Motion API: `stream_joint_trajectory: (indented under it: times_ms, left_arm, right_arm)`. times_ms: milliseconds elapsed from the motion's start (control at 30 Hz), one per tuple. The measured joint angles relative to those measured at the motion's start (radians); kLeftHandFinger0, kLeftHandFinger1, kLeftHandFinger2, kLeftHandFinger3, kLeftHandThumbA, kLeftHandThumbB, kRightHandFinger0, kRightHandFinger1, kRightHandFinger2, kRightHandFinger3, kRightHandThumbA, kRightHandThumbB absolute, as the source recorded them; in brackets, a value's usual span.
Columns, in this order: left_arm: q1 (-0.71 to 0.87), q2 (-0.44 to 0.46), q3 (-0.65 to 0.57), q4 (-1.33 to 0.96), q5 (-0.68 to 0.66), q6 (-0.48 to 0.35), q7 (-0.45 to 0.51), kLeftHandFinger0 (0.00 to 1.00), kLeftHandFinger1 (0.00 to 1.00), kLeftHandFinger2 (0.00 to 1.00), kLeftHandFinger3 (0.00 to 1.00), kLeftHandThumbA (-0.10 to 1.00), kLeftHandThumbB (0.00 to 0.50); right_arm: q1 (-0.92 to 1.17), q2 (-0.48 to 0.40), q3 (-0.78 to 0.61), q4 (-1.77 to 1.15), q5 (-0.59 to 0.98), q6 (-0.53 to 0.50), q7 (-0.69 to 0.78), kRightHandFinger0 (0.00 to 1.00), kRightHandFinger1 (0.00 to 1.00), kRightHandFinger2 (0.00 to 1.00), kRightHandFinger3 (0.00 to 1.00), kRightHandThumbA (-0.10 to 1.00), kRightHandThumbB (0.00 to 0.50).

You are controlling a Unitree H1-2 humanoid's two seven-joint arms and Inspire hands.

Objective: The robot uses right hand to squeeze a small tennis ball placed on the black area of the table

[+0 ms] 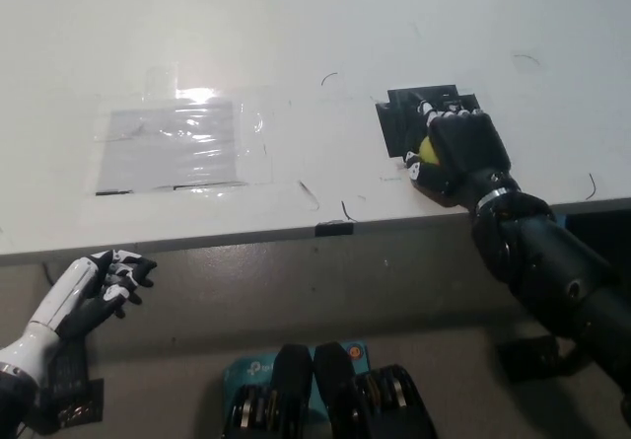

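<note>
My black right hand [455, 153] lies on the black area [404, 115] of the white table, fingers wrapped around a small yellow tennis ball [429, 150]. Only a sliver of the ball shows at the hand's left side; the rest is hidden under the fingers. The black arm comes in from the lower right across the table's front edge. My white left hand [94, 289] rests low at the lower left, below the table edge, holding nothing, its fingers loosely curled and apart.
A clear plastic sheet [177, 146] is taped flat on the white table [296, 44] at the left. The table's front edge [246, 239] runs across the middle of the picture. A blue box [251, 370] sits on the floor below.
</note>
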Motion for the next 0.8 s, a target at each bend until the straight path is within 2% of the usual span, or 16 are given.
stream_joint_trajectory:
  times_ms: [33,67,133,167,233,267,300,367,433,467,533,667,767,800]
  left_arm:
    - [0.000,0.000,0.000,0.000,0.000,0.000,-0.001,0.40,0.47,0.55,0.63,0.83,0.022]
    - [0.000,0.000,0.000,0.000,0.000,0.000,-0.001,0.40,0.47,0.54,0.62,0.84,0.018]
    - [0.000,0.000,0.000,0.000,0.000,0.000,-0.003,0.41,0.47,0.54,0.63,0.84,0.012]
    - [0.000,0.000,0.000,0.000,0.000,0.000,-0.004,0.40,0.47,0.54,0.62,0.83,0.007]
    - [0.000,0.000,0.000,0.000,0.000,0.000,-0.007,0.40,0.46,0.53,0.62,0.83,0.029]
    - [0.000,0.000,0.000,0.001,0.000,0.000,-0.007,0.39,0.46,0.53,0.62,0.83,0.040]
    - [0.000,0.000,0.001,0.002,0.000,0.000,-0.008,0.39,0.45,0.52,0.61,0.84,0.040]
    - [0.000,0.000,0.001,0.003,0.000,0.000,-0.008,0.40,0.46,0.53,0.62,0.86,0.040]
    - [0.000,0.000,0.001,0.003,0.000,-0.001,-0.008,0.40,0.47,0.54,0.63,0.87,0.047]
    - [0.000,0.000,0.001,0.003,0.000,-0.001,-0.008,0.40,0.47,0.53,0.62,0.88,0.046]
    - [0.000,0.000,0.001,0.005,0.000,-0.001,-0.009,0.40,0.47,0.53,0.62,0.89,0.054]
    - [0.000,0.000,0.001,0.006,0.000,-0.002,-0.009,0.38,0.45,0.52,0.62,0.89,0.049]
    - [0.002,0.000,0.002,0.010,0.000,-0.007,-0.009,0.37,0.44,0.51,0.61,0.90,0.079]
    - [0.003,0.000,0.002,0.011,0.000,-0.008,-0.009,0.37,0.45,0.52,0.61,0.91,0.075]
  right_arm:
    - [0.000,-0.002,0.000,-0.006,-0.008,0.001,0.012,0.74,1.00,1.00,1.00,0.15,0.146]
    - [0.000,-0.004,-0.003,-0.012,-0.015,0.001,0.023,1.00,1.00,1.00,1.00,0.23,0.189]
    - [0.002,-0.008,-0.011,-0.033,-0.025,0.002,0.048,1.00,1.00,1.00,1.00,0.30,0.227]
    - [0.004,-0.010,-0.015,-0.047,-0.032,0.005,0.057,1.00,1.00,1.00,1.00,0.36,0.275]
    - [0.011,-0.009,-0.019,-0.063,-0.044,0.009,0.073,1.00,1.00,1.00,1.00,0.51,0.338]
    - [0.017,-0.009,-0.022,-0.073,-0.051,0.014,0.082,1.00,1.00,1.00,1.00,0.57,0.387]
    - [0.023,-0.009,-0.025,-0.082,-0.059,0.020,0.087,1.00,1.00,1.00,1.00,0.59,0.394]
    - [0.029,-0.009,-0.034,-0.101,-0.072,0.038,0.101,1.00,1.00,1.00,1.00,0.73,0.487]
    - [0.036,-0.009,-0.046,-0.129,-0.082,0.057,0.117,1.00,1.00,1.00,1.00,0.80,0.500]
    - [0.040,-0.009,-0.054,-0.142,-0.088,0.068,0.127,1.00,1.00,1.00,1.00,0.92,0.500]
    - [0.048,-0.009,-0.067,-0.162,-0.096,0.082,0.140,1.00,1.00,1.00,1.00,1.00,0.500]
    - [0.062,-0.009,-0.085,-0.197,-0.107,0.102,0.171,1.00,1.00,1.00,1.00,1.00,0.500]
    - [0.068,-0.009,-0.096,-0.227,-0.111,0.114,0.198,1.00,1.00,1.00,1.00,1.00,0.500]
    - [0.069,-0.009,-0.098,-0.232,-0.112,0.115,0.203,1.00,1.00,1.00,1.00,1.00,0.500]
